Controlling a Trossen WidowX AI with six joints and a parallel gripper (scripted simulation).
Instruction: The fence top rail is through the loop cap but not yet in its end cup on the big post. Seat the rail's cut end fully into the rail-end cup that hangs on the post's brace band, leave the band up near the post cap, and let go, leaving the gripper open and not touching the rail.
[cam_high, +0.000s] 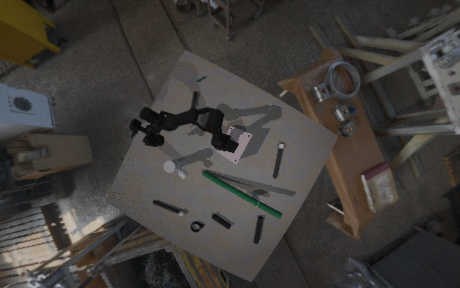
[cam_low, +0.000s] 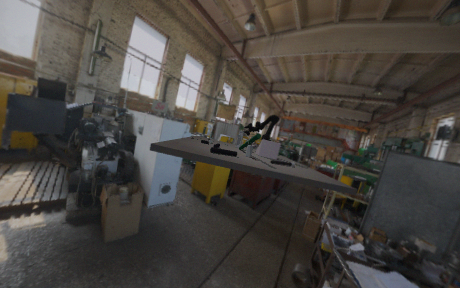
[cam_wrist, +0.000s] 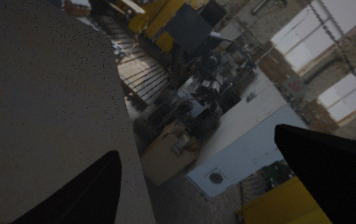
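Top view: black arm reaches from its pale base plate toward the left edge of the bench, claw out near that edge and well apart from the rail. Claw spread wide, nothing between the fingers; wrist view shows both dark fingertips far apart, with only bench surface on the left and shop floor beyond the edge between them. Green top rail lies as a long diagonal across the middle of the bench, its upper-left end near the big post, which shows from above as a pale round cap. A small pale fitting sits just beside the post on the rail side; whether the rail end is inside it cannot be made out. Loose dark cylinders and a small black ring lie along the near side of the bench
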